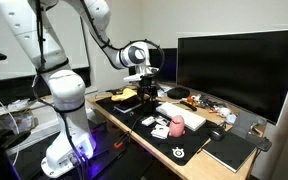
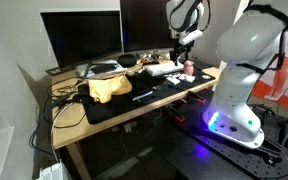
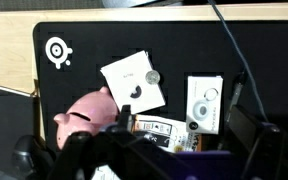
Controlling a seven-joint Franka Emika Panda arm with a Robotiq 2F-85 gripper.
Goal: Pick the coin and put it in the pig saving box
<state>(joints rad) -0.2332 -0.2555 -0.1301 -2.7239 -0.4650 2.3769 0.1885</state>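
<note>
The pink pig saving box (image 3: 87,112) lies on the black desk mat (image 3: 94,45) at the lower left of the wrist view. It also shows in both exterior views (image 1: 178,123) (image 2: 189,67). A small silver coin (image 3: 154,76) rests at the right edge of a white card (image 3: 131,82), just right of and above the pig. My gripper (image 3: 149,158) hangs above these things with its dark fingers spread wide and nothing between them. In both exterior views the gripper (image 1: 147,92) (image 2: 180,44) is above the mat, a little way from the pig.
A white box with a round ring (image 3: 204,103) and a printed packet (image 3: 156,128) lie right of the pig. A yellow cloth (image 2: 109,88), large monitors (image 1: 239,68), a dark notebook (image 1: 229,150) and cables crowd the desk. The wooden desk edge (image 3: 9,50) borders the mat.
</note>
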